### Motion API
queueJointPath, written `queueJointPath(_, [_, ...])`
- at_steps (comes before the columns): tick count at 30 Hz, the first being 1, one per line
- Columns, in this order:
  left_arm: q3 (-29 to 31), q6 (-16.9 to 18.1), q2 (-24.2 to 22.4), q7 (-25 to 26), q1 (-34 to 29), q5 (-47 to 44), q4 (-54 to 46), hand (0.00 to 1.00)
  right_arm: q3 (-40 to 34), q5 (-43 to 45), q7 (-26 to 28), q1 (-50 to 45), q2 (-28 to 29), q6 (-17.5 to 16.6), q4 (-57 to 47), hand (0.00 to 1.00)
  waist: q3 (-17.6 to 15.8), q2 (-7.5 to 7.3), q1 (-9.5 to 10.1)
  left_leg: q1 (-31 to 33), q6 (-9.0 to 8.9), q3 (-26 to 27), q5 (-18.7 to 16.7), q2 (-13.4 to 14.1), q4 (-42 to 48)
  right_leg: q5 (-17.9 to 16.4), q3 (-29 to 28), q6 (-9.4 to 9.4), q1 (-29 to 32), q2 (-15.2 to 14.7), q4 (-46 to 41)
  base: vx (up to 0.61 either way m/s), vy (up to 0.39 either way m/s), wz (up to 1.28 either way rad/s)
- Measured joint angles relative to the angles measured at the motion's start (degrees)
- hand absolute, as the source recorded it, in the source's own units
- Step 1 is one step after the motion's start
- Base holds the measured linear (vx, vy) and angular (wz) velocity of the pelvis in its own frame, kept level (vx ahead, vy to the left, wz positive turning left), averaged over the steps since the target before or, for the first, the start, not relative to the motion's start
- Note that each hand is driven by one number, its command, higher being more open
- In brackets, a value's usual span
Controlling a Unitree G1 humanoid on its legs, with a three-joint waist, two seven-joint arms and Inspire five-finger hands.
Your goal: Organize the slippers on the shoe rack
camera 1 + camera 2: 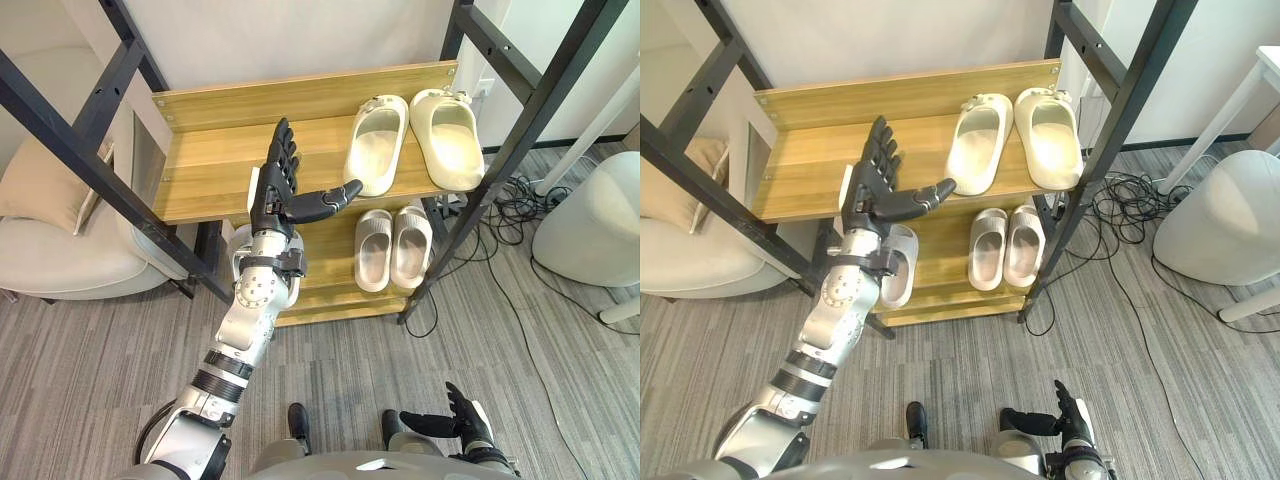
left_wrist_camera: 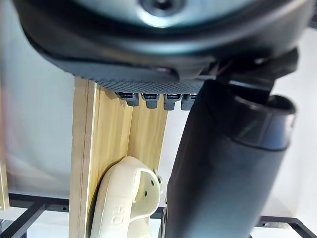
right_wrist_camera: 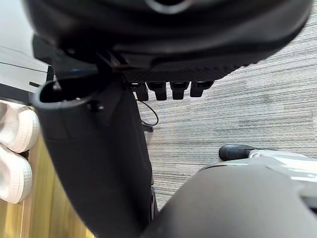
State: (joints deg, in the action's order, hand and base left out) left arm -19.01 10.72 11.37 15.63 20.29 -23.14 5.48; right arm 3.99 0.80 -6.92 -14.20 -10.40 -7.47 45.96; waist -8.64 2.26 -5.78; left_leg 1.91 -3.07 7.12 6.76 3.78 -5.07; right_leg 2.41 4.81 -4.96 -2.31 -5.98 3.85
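Note:
Two large cream slippers lie side by side on the right of the wooden upper shelf, the left one angled. A smaller beige pair rests on the lower shelf, and another pale slipper shows behind my left forearm. My left hand is raised before the upper shelf's middle, open and holding nothing, its thumb pointing toward the cream slippers. The left wrist view catches one cream slipper past the fingers. My right hand hangs low over the carpet, open and holding nothing.
Black metal posts frame the rack on both sides. A beige armchair stands to the left. A white rounded bin and loose cables lie on the grey carpet to the right.

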Motion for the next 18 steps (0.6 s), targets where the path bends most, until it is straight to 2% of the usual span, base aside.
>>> queueJointPath(5, [-6.5, -0.2, -1.7, -1.1, 2.9, -1.6, 1.5, 1.00, 0.0, -0.7, 0.0, 0.0, 0.0, 0.0, 0.0, 1.00, 0.1, -0.19, -0.27, 0.0, 0.00, 0.0, 0.0, 0.0, 0.0, 0.0, 0.1, -0.01, 0.0, 0.0, 0.0, 0.00, 0.000, 0.00])
queueJointPath(10, [-9.5, -0.3, -4.8, -1.3, 6.1, -2.8, 4.6, 1.00, 0.0, -0.7, -0.1, 0.0, 0.0, 0.0, 0.0, 1.00, 0.1, -0.20, -1.35, 0.0, -0.03, 0.0, 0.0, 0.0, -0.2, 0.0, 0.0, 0.00, 0.0, 0.0, 0.0, 0.00, 0.000, 0.00])
queueJointPath(18, [-9.8, -0.2, -5.5, 0.2, 8.7, -3.4, 7.9, 1.00, -0.1, -0.7, -0.6, -0.1, 0.1, 0.0, -0.1, 1.00, 0.1, -0.29, -1.46, -0.2, -0.13, 0.9, 0.0, 0.2, -0.2, 0.0, -0.6, -0.04, 0.3, 0.0, -0.1, 0.00, 0.002, -0.03])
